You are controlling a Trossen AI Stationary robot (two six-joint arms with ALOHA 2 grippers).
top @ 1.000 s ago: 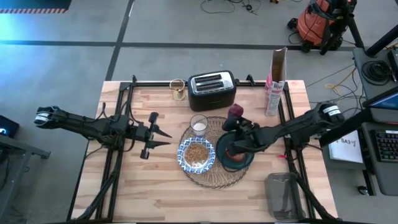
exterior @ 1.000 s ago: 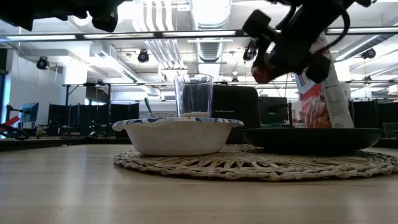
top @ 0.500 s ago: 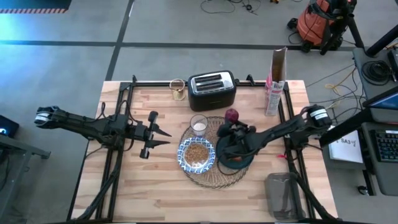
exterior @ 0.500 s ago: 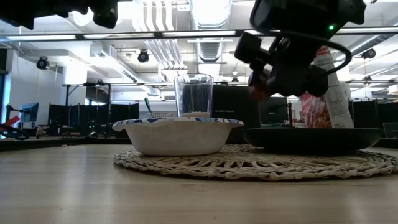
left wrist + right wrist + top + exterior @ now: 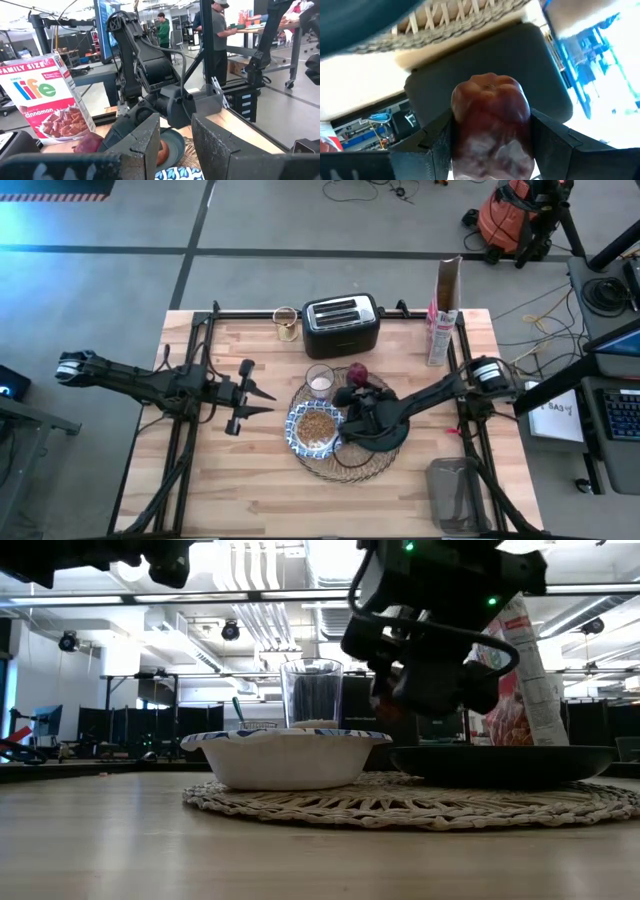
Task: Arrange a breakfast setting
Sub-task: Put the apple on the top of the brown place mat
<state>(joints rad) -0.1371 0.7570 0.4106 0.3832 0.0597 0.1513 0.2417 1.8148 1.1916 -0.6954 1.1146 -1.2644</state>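
A round woven placemat (image 5: 340, 465) lies mid-table. On it stand a blue-and-white bowl (image 5: 316, 428) of cereal, a small clear glass (image 5: 319, 380) and a dark teal plate (image 5: 388, 442). The brown pastry (image 5: 162, 151) lies on the plate; my right arm hides it in the high view. My right gripper (image 5: 354, 383) is shut on a dark red apple (image 5: 356, 372) above the plate's far left edge, next to the glass. My left gripper (image 5: 262, 395) is open and empty, left of the placemat. My right gripper pinches the apple between its two fingers, one on each of its opposite sides (image 5: 457, 125). The fingers (image 5: 547, 140) reach in from the table's right side. The apple is lifted clear, above the plate and the placemat.
A black toaster (image 5: 340, 323) and a small jar (image 5: 286, 323) stand at the far edge. A cereal box (image 5: 443, 305) stands at the far right. A grey container (image 5: 455, 492) sits at the near right. People stand in the room beyond the table (image 5: 215, 30).
My right gripper has carried the apple toward the table's left edge, from above the plate's far side to beside the glass, and has sunk a little. It stays shut on the apple.
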